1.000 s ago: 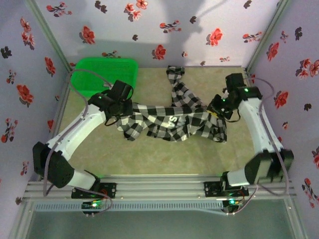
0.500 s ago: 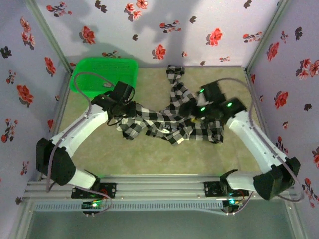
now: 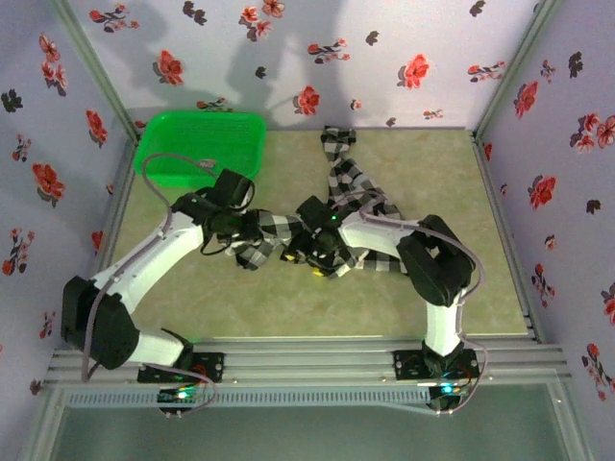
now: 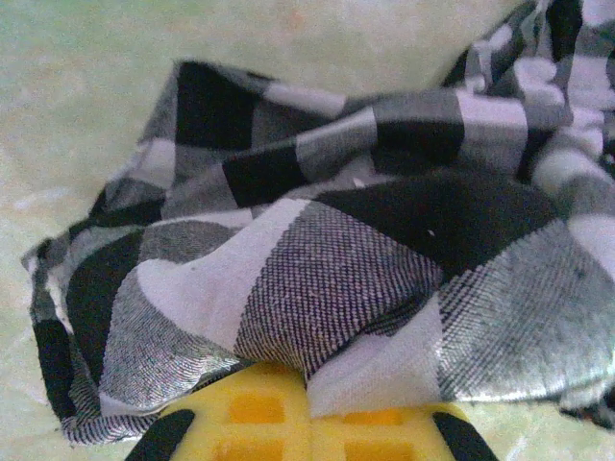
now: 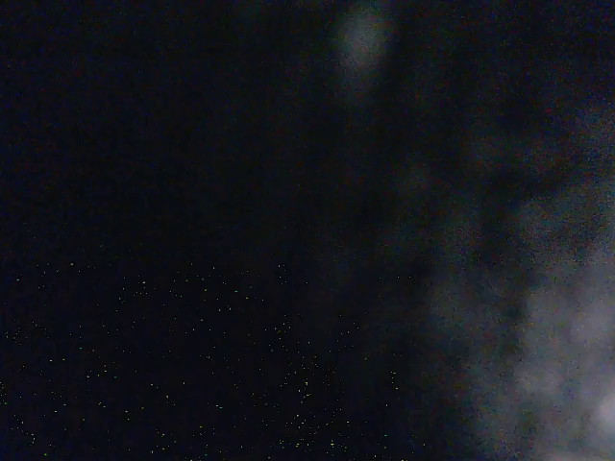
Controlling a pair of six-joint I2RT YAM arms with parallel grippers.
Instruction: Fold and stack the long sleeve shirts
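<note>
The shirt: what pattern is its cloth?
The shirt is black-and-white checked, clearest in the left wrist view.

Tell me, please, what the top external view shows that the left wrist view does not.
Top external adds the green basket, the left arm, the right arm and the flowered walls. Left wrist adds the weave of the shirt up close and a yellow grid part under its edge. Both share the checked shirt, crumpled on the table.
</note>
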